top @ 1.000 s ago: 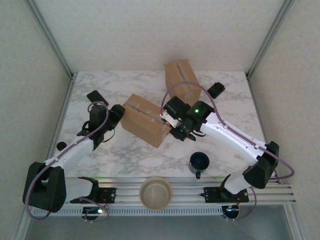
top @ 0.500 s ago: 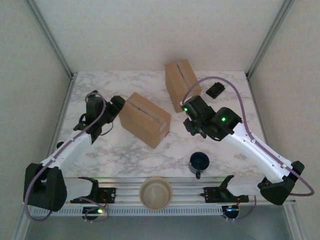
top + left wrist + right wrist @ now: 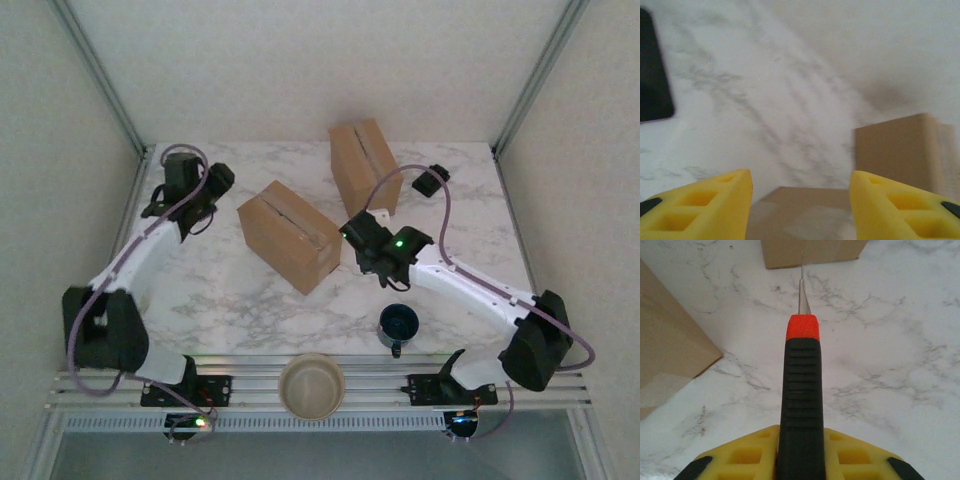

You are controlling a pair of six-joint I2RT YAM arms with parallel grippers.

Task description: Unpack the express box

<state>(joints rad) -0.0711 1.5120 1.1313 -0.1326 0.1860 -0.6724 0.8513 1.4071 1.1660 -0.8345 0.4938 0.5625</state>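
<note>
The right hand (image 3: 801,450) is clamped on a utility knife (image 3: 801,385) with a black ribbed handle and an orange collar. Its thin blade points across bare marble tabletop (image 3: 890,340) toward the foot of the rear cardboard box (image 3: 812,252). The left hand (image 3: 800,200) hovers at the back-left corner with its fingers apart and nothing between them.

The nearer cardboard box (image 3: 290,238) lies mid-table between the two hands, its top seam facing up. The second stands just behind it.

Both boxes are probably light and stiff, easily dented, and likely to slide on the smooth marble under a blade. The free hand would best brace a side wall while the knife runs shallowly along the taped seam.

The contents are hidden, and which box is meant cannot be told. The left wrist view is blurred, with a flat black object (image 3: 652,70) cut off at its edge, and the blade tip is hard to make out.
</note>
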